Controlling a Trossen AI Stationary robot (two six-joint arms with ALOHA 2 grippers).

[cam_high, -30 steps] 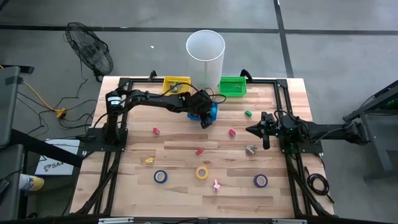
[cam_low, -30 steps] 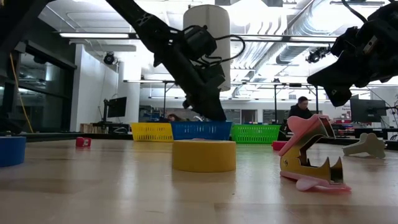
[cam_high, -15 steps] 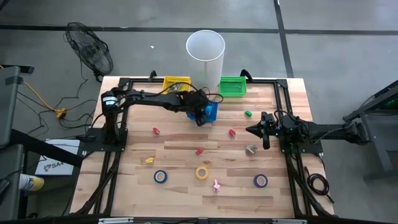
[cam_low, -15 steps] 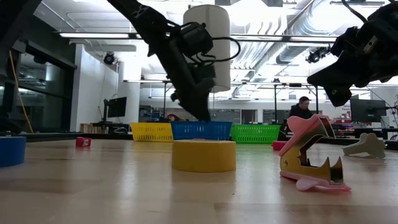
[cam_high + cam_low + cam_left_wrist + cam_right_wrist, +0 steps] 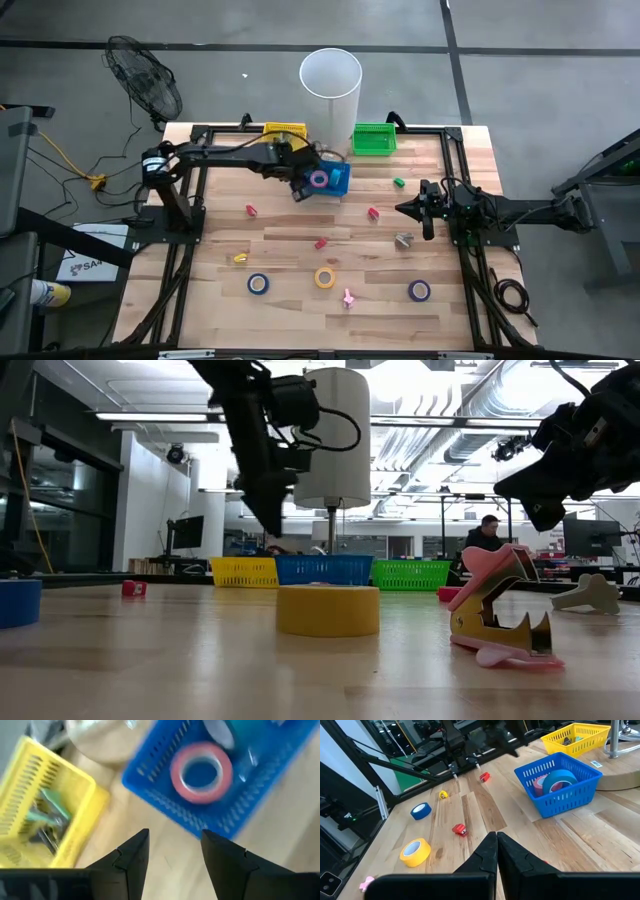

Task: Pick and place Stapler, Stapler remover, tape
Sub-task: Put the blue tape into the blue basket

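My left gripper [image 5: 298,189] hangs open and empty above the table, just left of the blue basket [image 5: 334,180]; the left wrist view shows nothing between its fingers [image 5: 175,837]. A pink tape roll [image 5: 201,772] lies flat in that basket beside a blue roll [image 5: 560,779]. The yellow basket [image 5: 283,132] holds green and metal pieces [image 5: 47,815]. On the table lie a yellow tape roll [image 5: 328,610], a blue roll [image 5: 258,284], a purple roll [image 5: 419,290], a pink stapler remover [image 5: 500,615] and a grey one [image 5: 403,240]. My right gripper [image 5: 415,210] waits shut at the right.
A green basket [image 5: 374,138] and a tall white cylinder [image 5: 330,75] stand at the far edge. Small red pieces [image 5: 251,210] [image 5: 320,243] [image 5: 374,213], a green one [image 5: 398,183] and a yellow one [image 5: 240,258] are scattered mid-table. Black frame rails run along both sides.
My left gripper has risen from over the blue basket and drawn back toward the table's left, tipping as it went and staying open. The pink tape roll, covered by the gripper before, now shows lying in the basket.
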